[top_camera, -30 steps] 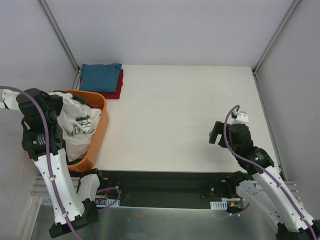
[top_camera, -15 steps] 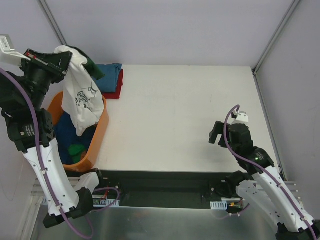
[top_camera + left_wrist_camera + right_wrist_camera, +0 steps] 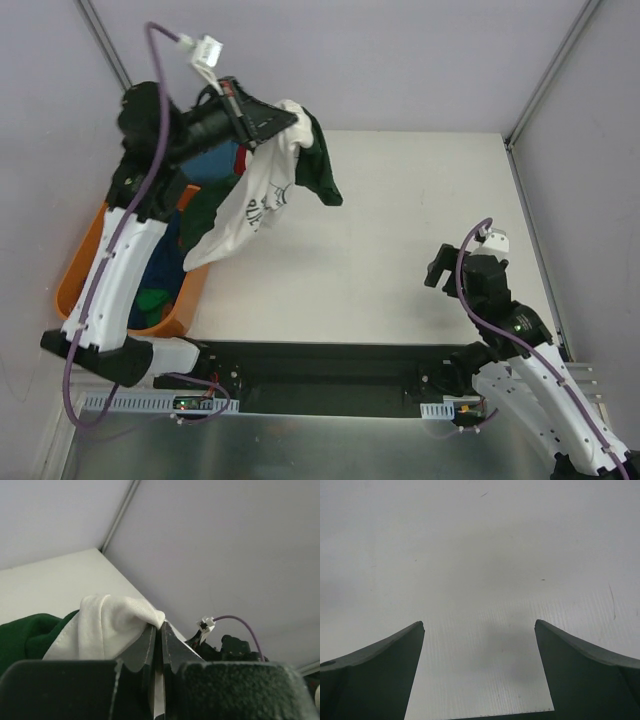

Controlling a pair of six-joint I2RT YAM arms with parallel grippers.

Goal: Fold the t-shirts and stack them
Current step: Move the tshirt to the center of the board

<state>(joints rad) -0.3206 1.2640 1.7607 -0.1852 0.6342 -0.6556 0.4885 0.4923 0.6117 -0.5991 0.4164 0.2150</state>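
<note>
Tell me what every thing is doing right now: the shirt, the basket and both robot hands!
cream t-shirt: hanging in the air, unfolded, above the table.
left gripper: shut, pinching the cream t-shirt.
right gripper: open, empty, above the table.
orange basket: upright, with blue and green clothes inside.

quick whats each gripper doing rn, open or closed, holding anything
left gripper: closed, holding the cream t-shirt up in the air
right gripper: open, holding nothing
</note>
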